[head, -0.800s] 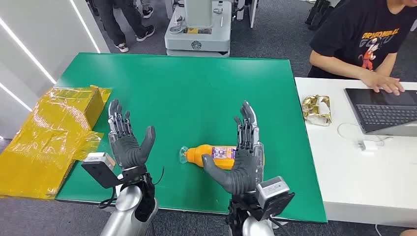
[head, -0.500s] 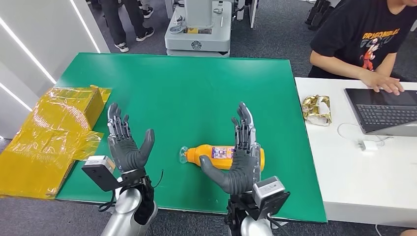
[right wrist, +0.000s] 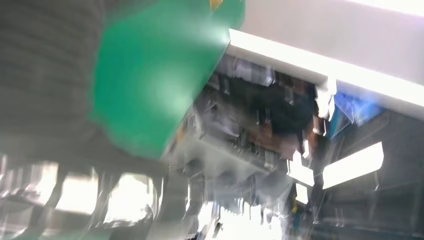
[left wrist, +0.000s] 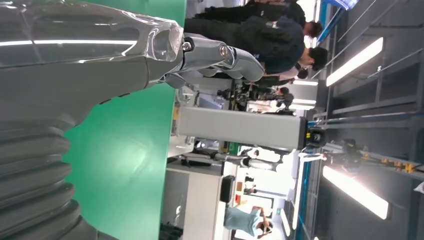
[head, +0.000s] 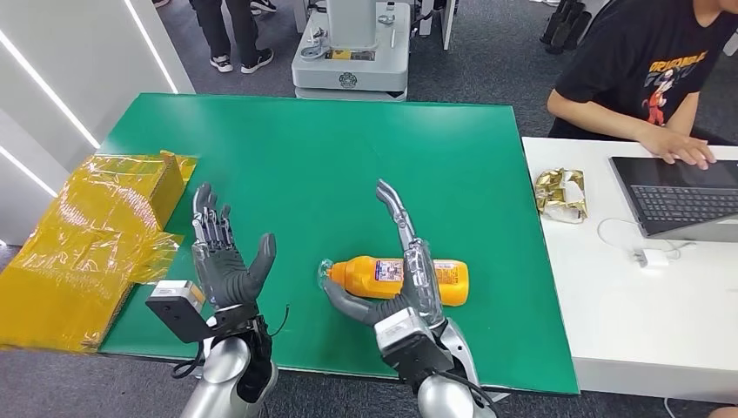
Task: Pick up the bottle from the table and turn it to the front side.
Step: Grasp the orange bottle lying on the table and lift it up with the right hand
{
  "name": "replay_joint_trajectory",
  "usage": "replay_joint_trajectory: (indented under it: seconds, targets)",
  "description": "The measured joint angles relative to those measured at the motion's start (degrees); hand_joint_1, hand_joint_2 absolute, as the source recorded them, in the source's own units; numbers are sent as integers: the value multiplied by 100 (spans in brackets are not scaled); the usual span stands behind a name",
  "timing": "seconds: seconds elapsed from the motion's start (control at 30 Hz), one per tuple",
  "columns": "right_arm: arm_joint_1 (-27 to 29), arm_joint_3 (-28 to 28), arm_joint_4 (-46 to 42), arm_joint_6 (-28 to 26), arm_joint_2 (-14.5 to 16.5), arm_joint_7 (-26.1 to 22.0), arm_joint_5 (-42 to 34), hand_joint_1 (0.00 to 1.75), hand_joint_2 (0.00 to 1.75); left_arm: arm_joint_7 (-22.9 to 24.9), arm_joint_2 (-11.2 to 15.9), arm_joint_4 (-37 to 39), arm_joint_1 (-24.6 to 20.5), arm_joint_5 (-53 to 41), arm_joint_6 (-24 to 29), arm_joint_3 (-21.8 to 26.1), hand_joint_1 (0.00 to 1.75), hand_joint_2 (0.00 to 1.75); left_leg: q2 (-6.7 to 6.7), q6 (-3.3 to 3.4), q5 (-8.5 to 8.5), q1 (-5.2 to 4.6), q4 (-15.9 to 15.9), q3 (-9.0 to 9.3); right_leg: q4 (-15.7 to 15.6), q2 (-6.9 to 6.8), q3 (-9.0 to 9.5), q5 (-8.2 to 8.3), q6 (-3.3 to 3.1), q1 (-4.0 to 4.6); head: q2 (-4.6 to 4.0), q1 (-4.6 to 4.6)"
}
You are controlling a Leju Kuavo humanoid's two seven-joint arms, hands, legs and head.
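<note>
Right arm: it comes up from the near edge of the green counter (head: 287, 139), wrist turned so the right hand (head: 402, 266) stands edge-on, fingers (head: 393, 207) stretched out away from the robot and lifted clear of the surface.
Left arm: raised at the near left corner, the left hand (head: 222, 257) upright with its palm facing inward toward the middle of the counter.
Bottle: the orange bottle (head: 396, 279) lies on its side near the front edge of the counter, cap end (head: 326, 272) pointing toward the robot's left, label with a purple patch facing up.
Bottle and right hand: the right hand crosses over the middle of the bottle; the thumb (head: 344, 305) shows in front of the neck end. Whether palm or thumb actually presses on the bottle I cannot tell.
Right hand state: fingers apart and straight, nothing gripped.
Left hand state: fingers spread wide, thumb out to the side, holding nothing; it stands well apart from the bottle.
Right wrist view: heavily blurred, a patch of green counter and bright lights, no detail to be had.
Surroundings: crumpled yellow wrapping (head: 83, 235) lies at the left edge of the counter; a person (head: 648, 70) sits at a white counter (head: 627, 305) on the right, typing at a laptop (head: 683, 196).
</note>
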Motion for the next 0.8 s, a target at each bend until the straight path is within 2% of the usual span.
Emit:
replay_joint_trajectory:
  seconds: [0.1, 0.27, 0.43, 0.5, 0.67, 0.8]
  targets:
    - [-78, -37, 33, 62, -56, 198, 344, 0, 175, 20, -16, 0, 2, -15, -44, 2, 0, 175, 0, 0, 0, 0, 0, 0, 0, 1, -1, 0, 0, 0, 0, -1]
    - [-192, -184, 42, 196, -261, 938, 1781, 0, 175, 148, -38, -5, -8, -68, -236, 14, 0, 175, -2, 0, 0, 0, 1, 0, -1, -2, 0, 0, 0, 0, 0, -1]
    - [-272, -311, 34, 360, -510, 1487, 2752, 0, 175, 215, -70, -31, -16, -99, -339, 33, 0, 175, -1, 0, 0, -2, 2, 0, -1, -1, 0, 1, 1, -2, 0, 0]
    - [-335, -338, 51, 635, -595, 1750, 3160, 0, 175, 244, -78, -40, -15, -121, -401, 34, 0, 175, -1, 0, 0, -1, 2, 0, -1, -1, 0, 1, 1, -2, 0, 0]
    - [-618, -360, 315, 1776, -885, 2172, 3934, 0, 175, 370, -117, -99, -11, -204, -585, 34, 0, 175, -3, 0, 0, -1, 2, 0, -1, -2, 1, 1, 1, -1, 0, 0]
    - [-823, -350, 643, 2065, -1072, 2237, 4251, 0, 175, 440, -148, -161, -11, -232, -646, 34, 0, 175, -3, 0, 0, -1, 3, 0, -1, -2, 1, 2, 2, -2, 0, 0]
